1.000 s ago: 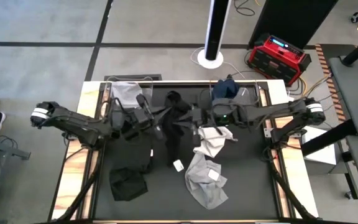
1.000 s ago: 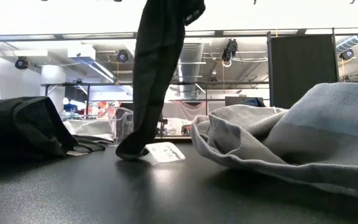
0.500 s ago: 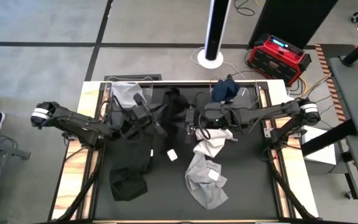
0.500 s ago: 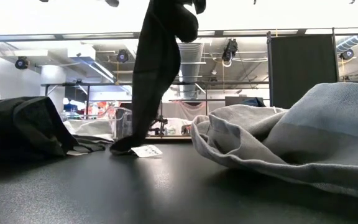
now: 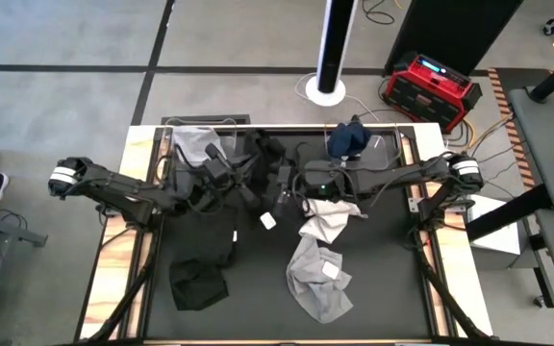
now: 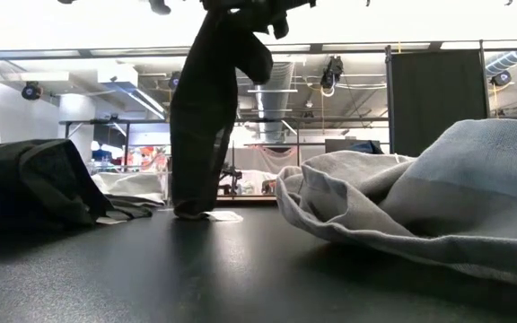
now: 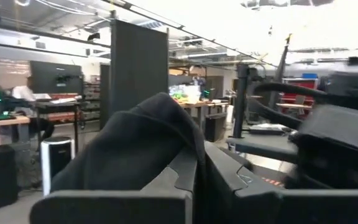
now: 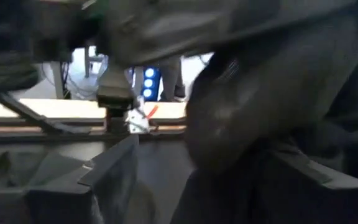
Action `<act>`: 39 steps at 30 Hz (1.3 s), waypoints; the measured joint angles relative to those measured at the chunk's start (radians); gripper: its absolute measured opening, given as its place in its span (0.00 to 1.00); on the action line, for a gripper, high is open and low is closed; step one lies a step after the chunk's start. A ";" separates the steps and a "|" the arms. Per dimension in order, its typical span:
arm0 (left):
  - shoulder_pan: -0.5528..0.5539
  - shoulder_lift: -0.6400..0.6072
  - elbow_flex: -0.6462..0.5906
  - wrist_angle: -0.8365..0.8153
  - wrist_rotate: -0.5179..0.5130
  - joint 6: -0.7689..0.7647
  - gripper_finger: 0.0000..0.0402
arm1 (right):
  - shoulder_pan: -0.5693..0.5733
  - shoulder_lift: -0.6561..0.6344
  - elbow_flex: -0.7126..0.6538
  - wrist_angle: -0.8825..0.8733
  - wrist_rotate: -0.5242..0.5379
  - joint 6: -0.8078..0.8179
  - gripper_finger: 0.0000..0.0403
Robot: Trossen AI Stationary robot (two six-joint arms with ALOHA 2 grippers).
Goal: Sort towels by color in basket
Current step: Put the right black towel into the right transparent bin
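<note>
The left gripper pinches the black towel aloft at upper centre for sorting; the right gripper beside it stands wide.

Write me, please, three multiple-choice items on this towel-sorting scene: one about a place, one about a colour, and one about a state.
1. Where does the navy towel lie?
A. at the table's far edge, right of centre
B. at the near left corner
C. on the floor

2. What colour is the towel hanging between the arms?
A. white
B. black
C. red

3. How does the left gripper stand?
A. wide open over bare table
B. out of sight
C. shut on the black towel

Answers:
1 A: the high view shows it by the far rim, right of centre.
2 B: the low view shows a dark cloth hanging down to the table, its white tag at the bottom.
3 C: the left wrist view shows its fingers closed with black cloth bunched above them.
</note>
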 joint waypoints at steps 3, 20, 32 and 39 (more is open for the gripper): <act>0.000 0.008 0.000 -0.001 0.041 -0.011 0.00 | -0.017 0.012 0.007 0.031 0.000 -0.017 0.63; -0.003 -0.022 0.000 -0.122 -0.095 0.118 0.14 | -0.031 -0.032 0.009 -0.023 -0.013 -0.056 0.02; 0.001 -0.215 0.003 -0.652 0.089 -0.090 0.42 | -0.034 -0.090 0.009 -0.172 -0.060 -0.001 0.02; 0.002 -0.267 0.023 -0.877 0.089 -0.175 0.57 | -0.034 -0.129 0.009 -0.232 -0.064 0.008 0.02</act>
